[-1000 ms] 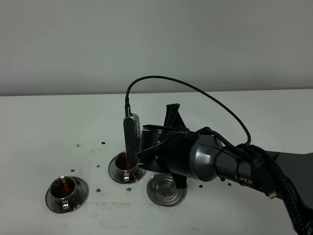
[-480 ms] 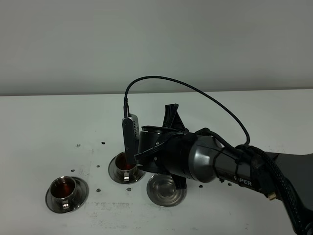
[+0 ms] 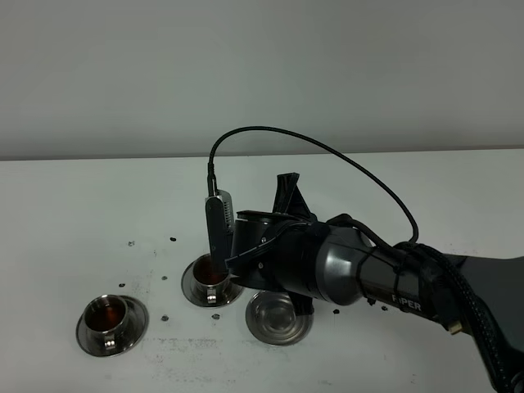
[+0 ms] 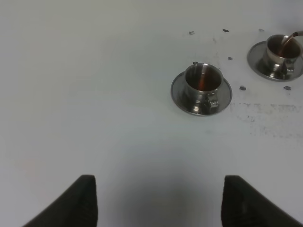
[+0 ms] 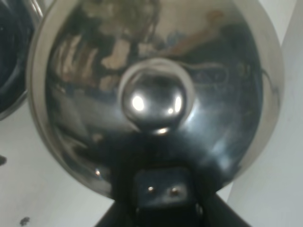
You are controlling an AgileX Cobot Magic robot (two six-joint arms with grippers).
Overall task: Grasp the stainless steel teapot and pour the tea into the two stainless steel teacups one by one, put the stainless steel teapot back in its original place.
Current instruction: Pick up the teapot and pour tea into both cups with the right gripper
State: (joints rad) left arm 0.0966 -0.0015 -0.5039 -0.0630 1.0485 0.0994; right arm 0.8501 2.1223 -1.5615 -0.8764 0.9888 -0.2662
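Domed mirror-steel teapot pours into round teacup.

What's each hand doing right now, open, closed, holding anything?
Left hand: open, empty, above bare table.
Right hand: gripping the stainless steel teapot, tilted over the far teacup; its fingers are hidden.
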